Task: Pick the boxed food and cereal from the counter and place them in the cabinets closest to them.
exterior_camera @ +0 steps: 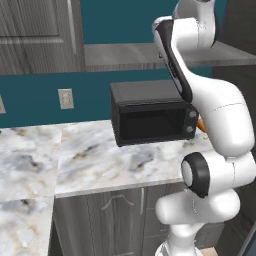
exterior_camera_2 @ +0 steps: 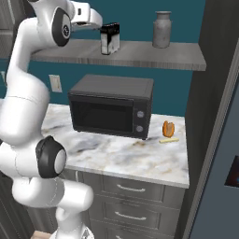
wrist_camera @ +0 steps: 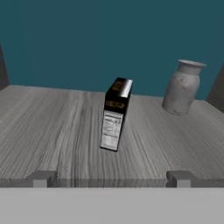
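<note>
My hand (wrist_camera: pixel 109 178) is spread wide and holds nothing; its two tips sit at the front edge of the wooden shelf (wrist_camera: pixel 52 131), well apart from each other. Just beyond them the boxed food (wrist_camera: pixel 114 114) stands upright on that shelf, near its front edge and a little toward the middle, touched by neither finger. In the right base view the same boxed food (exterior_camera_2: pixel 110 38) stands on the shelf just off my hand (exterior_camera_2: pixel 95 19). I judge that half of the job finished: the box is put up and let go. Farther back and to one side stands a pale jar (wrist_camera: pixel 183 87), near the teal wall. Below, the counter (exterior_camera_2: pixel 154 161) carries the microwave (exterior_camera_2: pixel 112 106) and a small orange thing by its far corner. I cannot make out the cereal, so that half is, I think, left.
</note>
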Available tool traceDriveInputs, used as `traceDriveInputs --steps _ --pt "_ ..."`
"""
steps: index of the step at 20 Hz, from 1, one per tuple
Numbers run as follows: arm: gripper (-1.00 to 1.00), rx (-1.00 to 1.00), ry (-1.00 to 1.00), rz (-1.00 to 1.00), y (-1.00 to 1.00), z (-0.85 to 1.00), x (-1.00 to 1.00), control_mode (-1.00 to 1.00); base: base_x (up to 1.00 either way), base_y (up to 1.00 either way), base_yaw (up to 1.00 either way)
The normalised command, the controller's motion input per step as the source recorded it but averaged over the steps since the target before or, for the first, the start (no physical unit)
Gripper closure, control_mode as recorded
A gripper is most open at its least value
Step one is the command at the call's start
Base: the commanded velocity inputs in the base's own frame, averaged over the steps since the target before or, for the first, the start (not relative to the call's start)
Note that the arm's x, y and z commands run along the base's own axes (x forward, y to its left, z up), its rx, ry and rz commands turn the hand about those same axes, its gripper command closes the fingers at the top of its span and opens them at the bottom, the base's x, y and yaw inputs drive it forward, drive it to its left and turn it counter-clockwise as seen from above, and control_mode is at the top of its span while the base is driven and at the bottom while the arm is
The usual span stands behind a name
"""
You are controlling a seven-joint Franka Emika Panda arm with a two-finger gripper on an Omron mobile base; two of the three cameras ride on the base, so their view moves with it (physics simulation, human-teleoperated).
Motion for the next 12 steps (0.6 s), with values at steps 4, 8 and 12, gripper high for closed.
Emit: traceDriveInputs --steps 4,8,12 --pt "-1.0 -0.06 0.04 0.0 0.17 0.0 -1.0 -1.0 0.0 0.0 0.0" --pt "-1.0 -0.02 0.0 0.0 0.04 -0.11 -1.0 -1.0 0.0 0.0 0.0" --pt "-1.0 0.0 0.0 0.0 -0.03 -0.25 -1.0 -1.0 0.0 0.0 0.0"
